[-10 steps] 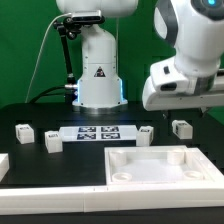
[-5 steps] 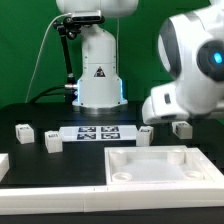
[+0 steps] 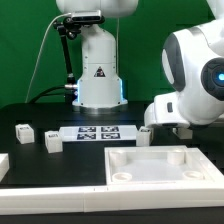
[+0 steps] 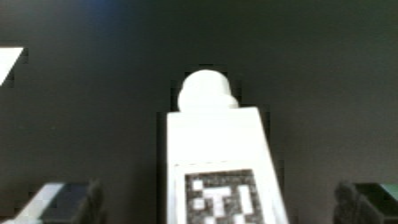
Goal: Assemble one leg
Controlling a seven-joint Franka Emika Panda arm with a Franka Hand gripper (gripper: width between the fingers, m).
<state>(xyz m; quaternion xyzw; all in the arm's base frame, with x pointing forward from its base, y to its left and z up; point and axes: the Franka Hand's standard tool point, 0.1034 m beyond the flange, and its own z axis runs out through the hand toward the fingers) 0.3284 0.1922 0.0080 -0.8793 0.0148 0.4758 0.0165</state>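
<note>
Fingers (image 4: pixel 61 203) stand wide apart, clear of the smooth white cuboid leg (image 4: pixel 217 140) with rounded tip.

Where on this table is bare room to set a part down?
Bare black table, bordered by the marker board, the leg nearest that board on the exterior view's left, and the white base. Crowded on the exterior view's right, where the arm hangs low by the base.
</note>
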